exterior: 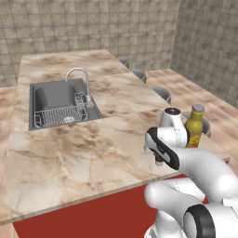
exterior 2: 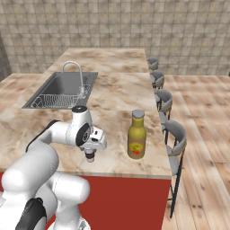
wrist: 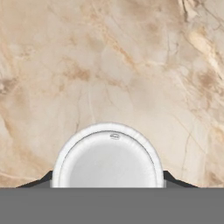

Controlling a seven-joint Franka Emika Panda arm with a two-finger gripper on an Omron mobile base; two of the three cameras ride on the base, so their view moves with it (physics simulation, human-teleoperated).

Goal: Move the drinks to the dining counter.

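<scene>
The olive-yellow bottle (exterior: 194, 125) (exterior 2: 136, 134) with a grey-tan cap and red-yellow label stands upright on the dining counter (exterior: 93, 144) (exterior 2: 114, 119), near its front right corner. My gripper (exterior: 159, 160) (exterior 2: 90, 155) (wrist: 108, 181) points down over the counter's front part, left of the bottle and apart from it. It is shut on the small white container (exterior 2: 90, 157) (wrist: 108, 159). In the hand view the container's round white top sits between the two dark fingertips (wrist: 173, 179), with bare marble beneath. Whether the container touches the counter I cannot tell.
A steel sink (exterior: 56, 97) (exterior 2: 67, 85) with a faucet (exterior: 81, 76) (exterior 2: 74, 72) and a wire rack (exterior: 60, 116) (exterior 2: 56, 101) is set in the counter, farther back on the left. Grey stools (exterior 2: 174, 134) (exterior: 161, 91) line the counter's right side.
</scene>
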